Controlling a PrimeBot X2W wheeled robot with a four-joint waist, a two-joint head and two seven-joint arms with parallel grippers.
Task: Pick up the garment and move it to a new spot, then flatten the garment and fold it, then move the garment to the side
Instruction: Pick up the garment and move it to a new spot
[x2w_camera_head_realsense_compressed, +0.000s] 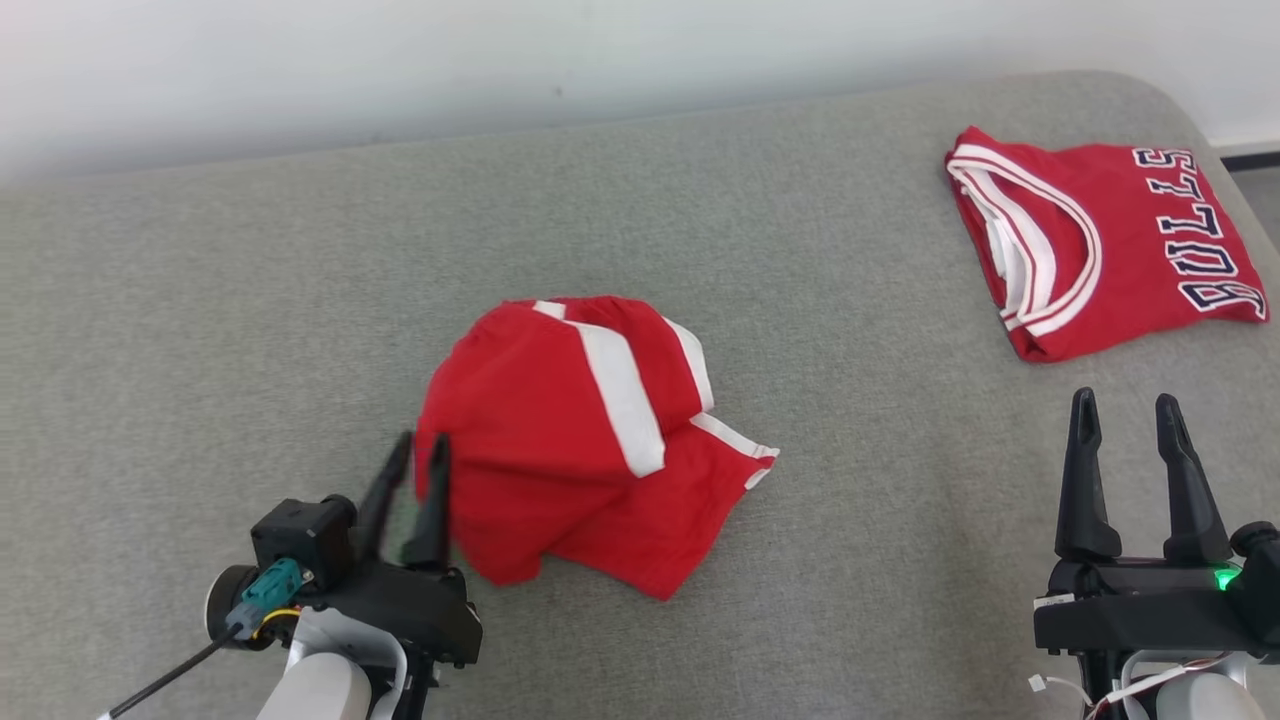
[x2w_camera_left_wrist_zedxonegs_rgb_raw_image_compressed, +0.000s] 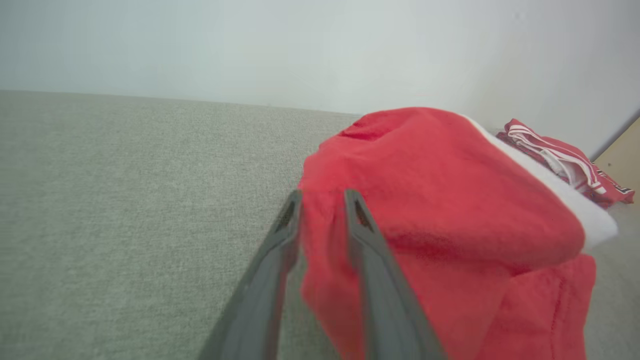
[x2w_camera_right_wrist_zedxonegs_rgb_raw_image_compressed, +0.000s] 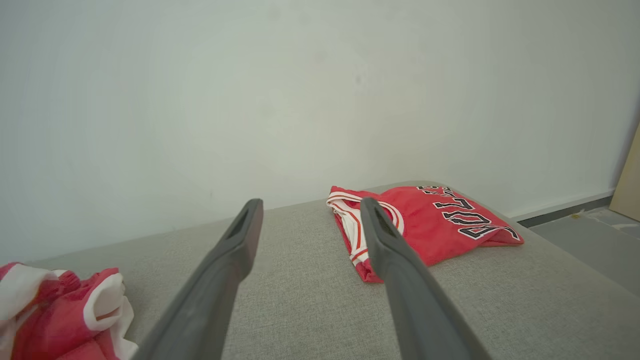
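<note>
**Crumpled garment and both claws.** The red garment with broad white stripes (x2w_camera_head_realsense_compressed: 560, 440), a soft knit piece, lies heaped near the middle of the grey upholstered surface (x2w_camera_head_realsense_compressed: 200, 300). One part is domed up and a flatter flap spreads toward the robot. It has not yet been flattened or folded.

The left claw (x2w_camera_head_realsense_compressed: 421, 440) stands at the heap's left edge. In the left wrist view its fingers (x2w_camera_left_wrist_zedxonegs_rgb_raw_image_compressed: 380, 280) stand a little apart, with a fold of the red cloth (x2w_camera_left_wrist_zedxonegs_rgb_raw_image_compressed: 440, 190) between them. Whether they grip that fold cannot be told. An edge hold of this kind would suit lifting or dragging the heap, since the cloth would trail below one pinched point.

The right claw (x2w_camera_head_realsense_compressed: 1125, 400) waits at the lower right, well apart from the heap. It is spread wide and holds nothing, so it is probably kept free for a second corner.

**Surroundings.** A folded red jersey with white trim and dark "BULLS" lettering (x2w_camera_head_realsense_compressed: 1110, 240) lies at the far right corner and already takes up that side. The grey fabric between the two pieces is bare. A pale wall (x2w_camera_right_wrist_zedxonegs_rgb_raw_image_compressed: 300, 100) runs behind, and the floor (x2w_camera_right_wrist_zedxonegs_rgb_raw_image_compressed: 590, 240) drops away past the rounded right edge. Cloth set too far right could slide off there.
</note>
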